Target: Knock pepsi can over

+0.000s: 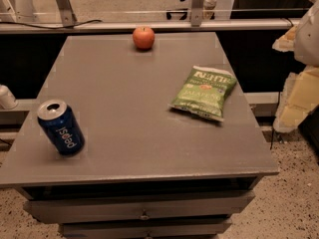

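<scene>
The pepsi can [61, 127] is dark blue with white lettering and a silver top. It stands upright near the front left corner of the grey table [134, 108]. My gripper [295, 98] shows as a pale, yellowish shape at the right edge of the view. It hangs beyond the table's right side, far from the can, and holds nothing that I can see.
A green chip bag [204, 92] lies flat on the right half of the table. A red apple [143, 37] sits at the back edge, near the middle. Drawers [142, 208] run below the table's front edge. A metal rail [149, 26] runs behind the table.
</scene>
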`<move>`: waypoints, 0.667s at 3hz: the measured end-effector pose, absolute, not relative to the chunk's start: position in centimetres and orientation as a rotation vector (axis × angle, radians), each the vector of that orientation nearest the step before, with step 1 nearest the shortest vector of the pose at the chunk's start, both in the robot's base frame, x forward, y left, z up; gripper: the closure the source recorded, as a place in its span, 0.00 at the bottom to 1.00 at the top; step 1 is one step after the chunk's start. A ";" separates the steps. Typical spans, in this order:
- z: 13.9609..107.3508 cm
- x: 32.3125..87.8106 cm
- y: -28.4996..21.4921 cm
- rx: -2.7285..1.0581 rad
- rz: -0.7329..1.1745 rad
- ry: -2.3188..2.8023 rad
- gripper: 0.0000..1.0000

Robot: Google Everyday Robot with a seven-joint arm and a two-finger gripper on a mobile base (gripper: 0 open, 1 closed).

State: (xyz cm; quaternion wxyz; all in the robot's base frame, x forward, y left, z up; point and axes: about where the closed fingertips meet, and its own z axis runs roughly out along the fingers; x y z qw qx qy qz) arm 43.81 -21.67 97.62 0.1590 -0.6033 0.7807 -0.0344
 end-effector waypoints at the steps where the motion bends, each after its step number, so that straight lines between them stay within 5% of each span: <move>1: 97.7 43.8 -21.6 -1.719 -0.094 2.227 0.00; 2: 96.7 43.2 -19.9 -1.670 0.004 2.202 0.00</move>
